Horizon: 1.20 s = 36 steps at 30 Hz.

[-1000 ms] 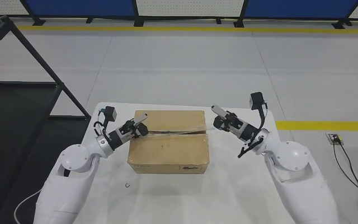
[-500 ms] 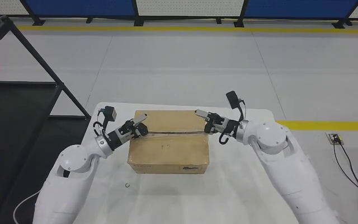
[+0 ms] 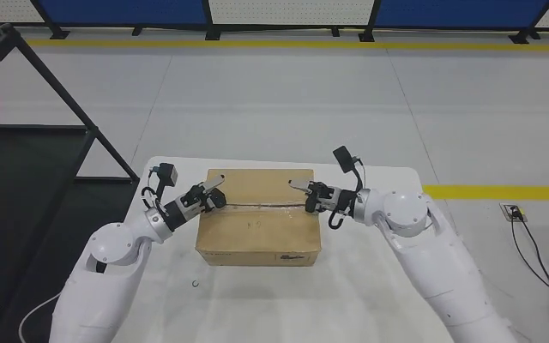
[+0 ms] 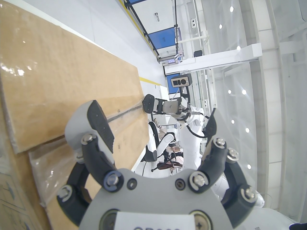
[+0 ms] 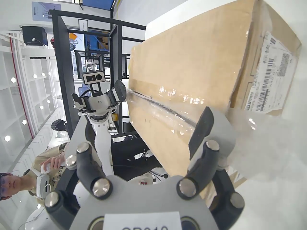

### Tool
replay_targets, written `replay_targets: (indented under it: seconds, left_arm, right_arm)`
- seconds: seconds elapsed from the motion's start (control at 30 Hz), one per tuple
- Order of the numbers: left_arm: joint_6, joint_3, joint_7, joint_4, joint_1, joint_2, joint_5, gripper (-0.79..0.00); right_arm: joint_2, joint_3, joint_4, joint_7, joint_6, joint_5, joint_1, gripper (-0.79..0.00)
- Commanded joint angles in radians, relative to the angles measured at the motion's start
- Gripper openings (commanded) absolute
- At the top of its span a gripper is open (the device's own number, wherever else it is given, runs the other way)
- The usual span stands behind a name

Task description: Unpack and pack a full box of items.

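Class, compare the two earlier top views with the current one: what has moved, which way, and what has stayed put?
The right gripper swung inward from beyond the right end of the box and now sits, open, over the taped seam at that end. Nothing was gripped or released. The left gripper, open at the seam's other end, and the closed box kept their places.

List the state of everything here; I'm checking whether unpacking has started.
box, shut, both top flaps down
tape, clear, stuck along the top seam
left gripper, open, empty, at one end of the seam
right gripper, open, empty, at the seam's other end
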Motion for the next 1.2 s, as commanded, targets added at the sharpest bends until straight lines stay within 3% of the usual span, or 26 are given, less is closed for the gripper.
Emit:
replay_targets:
  seconds: [0.0, 0.5, 1.17]
  left_arm:
    - [-0.002, -0.006, 0.001, -0.003, 0.007, 0.001, -0.005, 0.0]
    - [-0.048, -0.099, 0.055, -0.058, 0.101, 0.016, -0.054, 0.0]
    - [-0.128, -0.321, 0.106, -0.198, 0.334, 0.043, -0.151, 0.0]
  right_arm:
    - [-0.005, -0.011, 0.011, -0.006, -0.011, 0.013, 0.006, 0.0]
    - [-0.07, -0.147, 0.152, -0.018, -0.058, 0.122, 0.103, 0.0]
    - [-0.204, -0.323, 0.335, -0.133, -0.163, 0.247, 0.212, 0.0]
